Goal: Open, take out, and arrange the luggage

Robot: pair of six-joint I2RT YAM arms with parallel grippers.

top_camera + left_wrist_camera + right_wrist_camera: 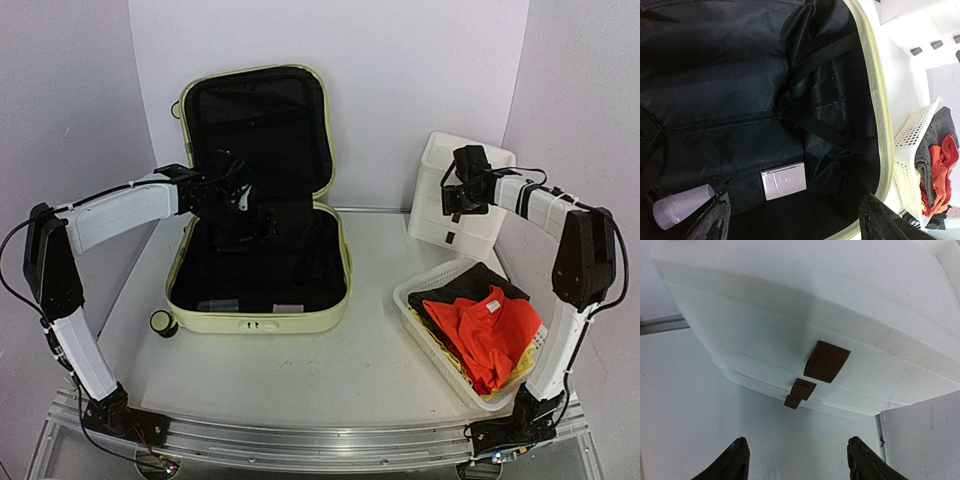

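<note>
Lying open on the left half of the pale worktop (370,370), the large pale yellow-green hard-shell luggage (300,321) (875,100) is seen with its lid raised upright at the far side and its black fabric lining exposed. The left gripper (240,205) (797,222) is held above the lower shell, close to the hinge line, and its jaws are spread wide with nothing gripped between them. Black elastic straps (825,132) are stretched across the lining. Along the near wall of the shell, a clear plastic cup (677,205) (218,305) is laid on its side, and a small flat pale rectangular case (783,181) (288,309) is set to the right of it, apart from it. At the far right, the white three-drawer plastic box (440,165) (790,315) is faced by the right gripper (460,200) (800,460), whose jaws are likewise parted widely and hold nothing; three brown drawer handles (826,361) are shown in the right wrist view. Just near of that box, a white plastic mesh basket (420,320) (912,150) is placed, filled with a crumpled orange garment (485,325) and a dark grey garment (480,282).
</note>
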